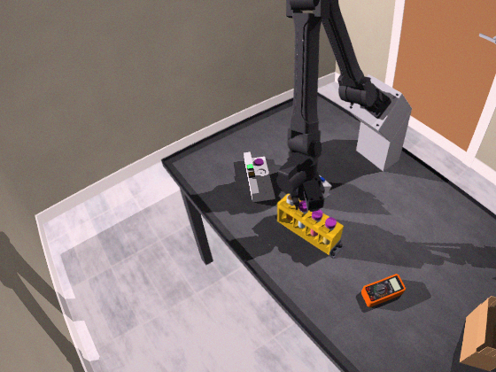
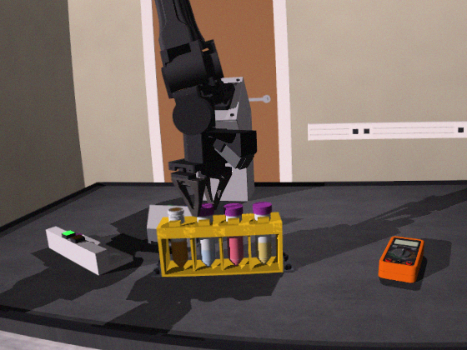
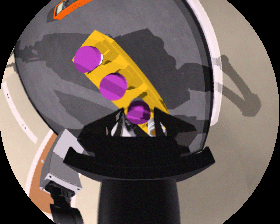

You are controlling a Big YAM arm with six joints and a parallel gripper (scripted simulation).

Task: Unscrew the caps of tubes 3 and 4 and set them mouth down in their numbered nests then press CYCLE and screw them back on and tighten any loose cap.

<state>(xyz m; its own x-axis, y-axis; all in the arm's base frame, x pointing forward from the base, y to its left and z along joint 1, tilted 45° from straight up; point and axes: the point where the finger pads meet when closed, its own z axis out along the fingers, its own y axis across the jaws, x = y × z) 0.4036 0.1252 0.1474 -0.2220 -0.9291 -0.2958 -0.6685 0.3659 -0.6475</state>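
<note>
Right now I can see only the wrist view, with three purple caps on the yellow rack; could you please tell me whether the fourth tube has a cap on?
Observer: No. The tube with brown liquid at the end of the yellow rack is uncapped. It is next to the capped tube that your open gripper straddles.
Operator: Thank you. Where is its cap?
Observer: One purple cap lies in the cap tray.
Operator: And the lamps, please?
Observer: A green light shows on the tray.
</note>
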